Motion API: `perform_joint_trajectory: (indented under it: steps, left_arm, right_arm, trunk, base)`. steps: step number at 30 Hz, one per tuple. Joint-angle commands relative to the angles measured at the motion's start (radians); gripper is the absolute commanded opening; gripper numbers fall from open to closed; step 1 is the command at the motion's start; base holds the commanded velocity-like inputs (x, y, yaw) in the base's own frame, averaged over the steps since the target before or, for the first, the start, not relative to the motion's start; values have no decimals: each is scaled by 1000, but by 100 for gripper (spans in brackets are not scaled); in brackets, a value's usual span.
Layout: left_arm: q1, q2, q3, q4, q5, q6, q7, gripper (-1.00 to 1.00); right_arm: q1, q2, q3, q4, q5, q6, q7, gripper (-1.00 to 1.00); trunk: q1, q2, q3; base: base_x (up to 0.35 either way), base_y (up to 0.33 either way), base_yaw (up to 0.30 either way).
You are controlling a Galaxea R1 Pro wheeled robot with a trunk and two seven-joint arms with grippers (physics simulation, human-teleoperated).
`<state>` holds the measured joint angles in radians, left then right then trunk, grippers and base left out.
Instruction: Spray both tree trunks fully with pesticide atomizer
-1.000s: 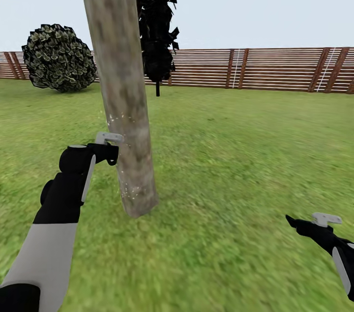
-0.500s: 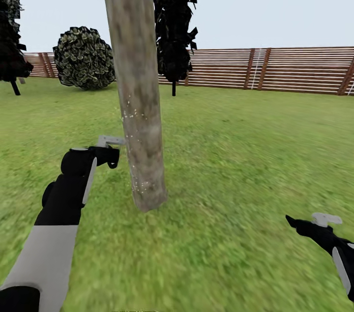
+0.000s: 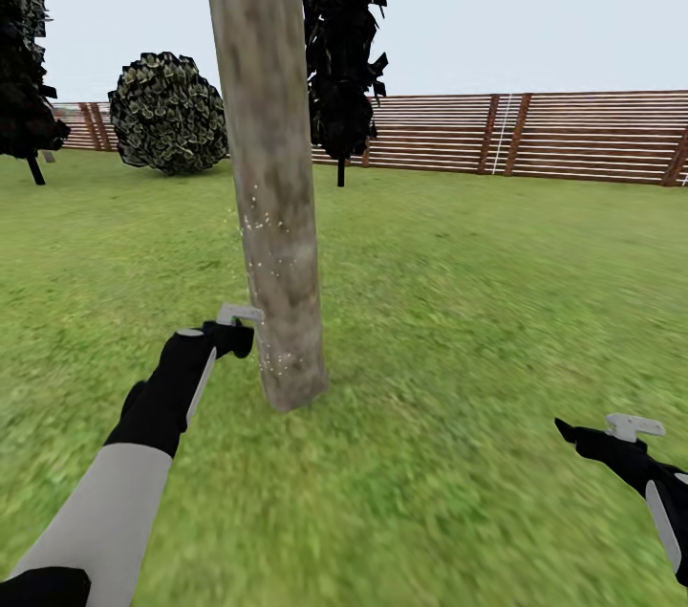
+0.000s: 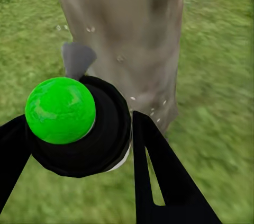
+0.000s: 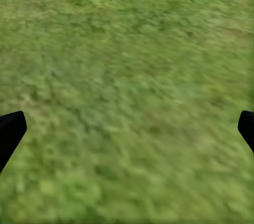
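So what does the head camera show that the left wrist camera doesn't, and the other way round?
The head view alone takes in the brown slat fence, the round bush, a near-black tree, the sky and the right claw, low over the grass. The left wrist view alone gives a close look at the pesticide atomizer, with a bright green round part, held between the dark fingers of the left claw. Both share the mottled tree trunk, flecked with pale specks, and the grass around its base.
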<state>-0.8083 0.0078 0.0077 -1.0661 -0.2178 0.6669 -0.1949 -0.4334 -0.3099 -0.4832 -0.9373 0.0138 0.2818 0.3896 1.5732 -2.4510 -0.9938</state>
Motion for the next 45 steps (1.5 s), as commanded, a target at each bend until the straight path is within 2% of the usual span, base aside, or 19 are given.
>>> perform_joint_trajectory:
  steps: [1,8,19,32,45]
  left_arm:
    - [1,0,0,1,0,-1,0,-100]
    - [10,-13,0,1,1,-1,0,-100]
    - [13,-13,0,39,0,-3,0,-100]
    - [14,-20,0,38,-3,0,2,-100]
    - [14,-20,0,38,-2,0,2,-100]
  right_arm:
    - [0,0,0,0,0,0,0,100]
    - [0,0,0,0,0,0,0,100]
    - [-1,0,0,0,1,-1,0,100]
    - [0,0,0,0,2,0,0,100]
    - [0,0,0,-2,1,0,0,100]
  trunk:
    - [0,0,0]
    - [0,0,1]
    - [0,0,5]
    - [0,0,5]
    - [0,0,5]
  base:
    - [0,0,0]
    - [-146,-1,143]
    - [-270,-124,169]
    - [49,-312,227]
    - [111,-166,112]
